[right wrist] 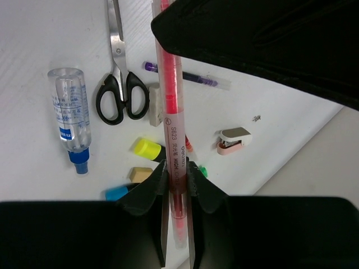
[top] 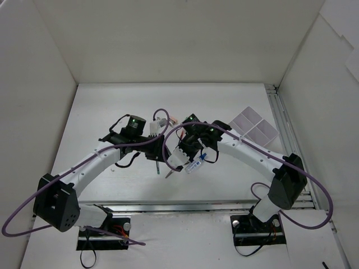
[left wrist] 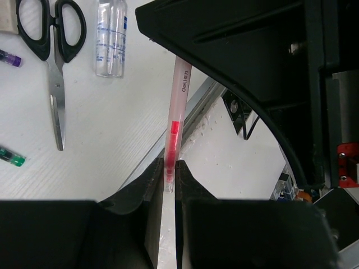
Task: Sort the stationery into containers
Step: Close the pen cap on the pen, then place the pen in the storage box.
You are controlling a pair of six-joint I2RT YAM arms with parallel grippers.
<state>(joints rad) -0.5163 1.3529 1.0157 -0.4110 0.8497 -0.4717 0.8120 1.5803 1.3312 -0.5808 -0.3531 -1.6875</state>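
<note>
1. Your left gripper (left wrist: 169, 169) has its fingers (left wrist: 150, 185) pinched hard on one end of the pink highlighter (left wrist: 175, 120). No gap shows on either side of the barrel.
2. Your right gripper (right wrist: 175, 171) is clamped just as tightly on the printed part of the barrel. A short stub sticks out on the camera side of the pads.
3. In each wrist view the barrel runs away from the fingers and goes under the other arm's black body. It looks as if both grippers grip the same highlighter, up off the table (top: 112, 106) near its middle.
4. Below, in the right wrist view:
   - The black-handled scissors (right wrist: 116, 98) lie just beside the glue bottle (right wrist: 72, 115).
   - A pale eraser (right wrist: 155, 106) touches the scissors' handle, and a purple pen (right wrist: 190, 75) lies beyond it.
5. Nearer your fingers you see a yellow cap (right wrist: 147, 148), a beige eraser (right wrist: 140, 174), a blue cap (right wrist: 116, 193) and a green cap (right wrist: 202, 171). A small white-and-pink stapler (right wrist: 234, 140) sits off to the right.
6. The white organizer tray (top: 255, 126) sits at the table's far right, turned diagonally, well apart from the loose items.
</note>
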